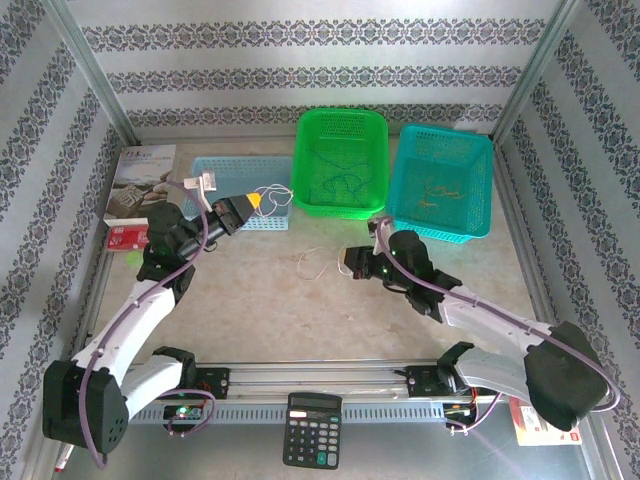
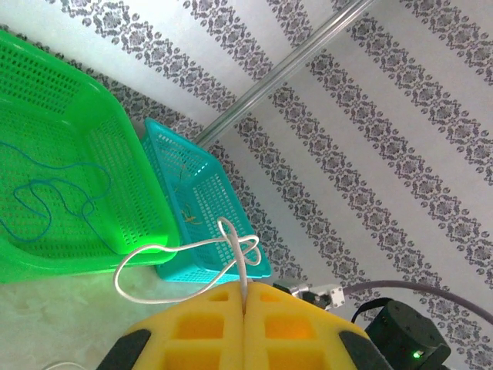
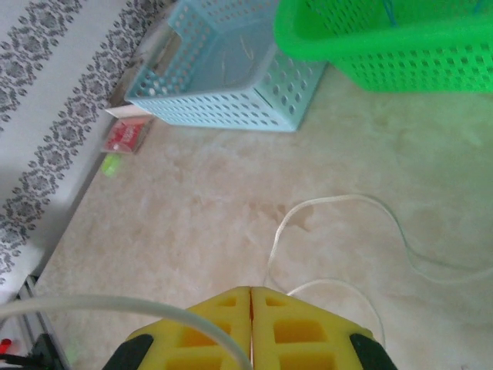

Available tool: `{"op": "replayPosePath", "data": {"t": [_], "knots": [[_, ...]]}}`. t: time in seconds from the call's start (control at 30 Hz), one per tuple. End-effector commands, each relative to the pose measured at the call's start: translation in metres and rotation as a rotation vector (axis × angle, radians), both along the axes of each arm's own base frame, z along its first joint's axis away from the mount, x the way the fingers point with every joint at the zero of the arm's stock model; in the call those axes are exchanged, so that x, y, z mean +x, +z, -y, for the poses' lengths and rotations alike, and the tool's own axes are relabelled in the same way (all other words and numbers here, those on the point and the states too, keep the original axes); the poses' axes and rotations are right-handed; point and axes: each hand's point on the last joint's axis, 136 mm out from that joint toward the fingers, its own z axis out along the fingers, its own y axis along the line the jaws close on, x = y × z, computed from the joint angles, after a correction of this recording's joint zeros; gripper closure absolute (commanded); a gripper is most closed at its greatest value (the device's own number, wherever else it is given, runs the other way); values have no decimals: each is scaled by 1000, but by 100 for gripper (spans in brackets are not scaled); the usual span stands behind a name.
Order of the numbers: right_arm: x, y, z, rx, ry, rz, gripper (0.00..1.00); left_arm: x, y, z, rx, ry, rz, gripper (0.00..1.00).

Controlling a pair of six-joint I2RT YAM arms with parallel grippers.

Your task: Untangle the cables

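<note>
While my left end effector (image 2: 245, 287) grips a white cable (image 2: 151, 248) over the light-blue basket (image 1: 225, 185) at the worktop's far edge, my right end effector (image 3: 251, 297) hovers clenched around a second cable (image 3: 339, 198). Sorting is under way, and I judge a release into the basket comes next.

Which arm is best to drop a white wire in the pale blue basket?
Left: the left gripper pinches a white wire beside the pale blue basket; the right gripper sits farther off.
</note>
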Motion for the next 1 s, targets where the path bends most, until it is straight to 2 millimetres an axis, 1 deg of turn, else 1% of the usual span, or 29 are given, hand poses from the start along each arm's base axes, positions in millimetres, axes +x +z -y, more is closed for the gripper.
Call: {"op": "replayPosePath", "data": {"t": [0.0, 0.1, 0.13, 0.17, 0.27, 0.33, 0.37, 0.47, 0.6, 0.63, 0.67, 0.77, 0.83, 0.87, 0.9, 0.97], "knots": [[13, 73, -21, 88, 48, 150, 100, -2, 8, -16, 33, 91, 17, 100], [28, 123, -35, 131, 70, 199, 100, -5, 16, -45, 78, 272, 7, 100], [34, 142, -40, 150, 76, 220, 100, -7, 16, -59, 101, 353, -13, 100], [40, 162, -45, 174, 82, 240, 100, -10, 20, -71, 118, 418, -15, 100], [58, 211, -62, 227, 112, 289, 100, -21, 29, -99, 136, 575, -18, 100], [68, 244, -72, 263, 130, 332, 100, -29, 38, -111, 144, 636, -11, 100], [74, 264, -77, 286, 136, 362, 100, -33, 41, -116, 145, 662, -10, 100], [88, 313, -87, 343, 146, 430, 100, -43, 50, -127, 156, 718, 3, 100], [115, 358, -104, 407, 152, 487, 100, -48, 53, -130, 169, 731, 2, 100], [120, 376, -106, 439, 162, 508, 100, -49, 53, -132, 172, 737, 3, 100], [125, 388, -111, 465, 174, 522, 100, -50, 52, -133, 177, 742, 2, 100], [138, 420, -122, 525, 205, 561, 100, -53, 52, -136, 186, 761, 4, 100], [145, 435, -127, 555, 216, 590, 100, -55, 53, -138, 185, 770, 10, 100], [149, 439, -129, 568, 212, 604, 100, -56, 53, -139, 186, 775, 11, 100], [151, 446, -127, 593, 203, 632, 100, -56, 54, -139, 185, 776, 11, 100], [161, 451, -120, 644, 176, 674, 100, -58, 55, -141, 188, 781, 12, 100]]}}
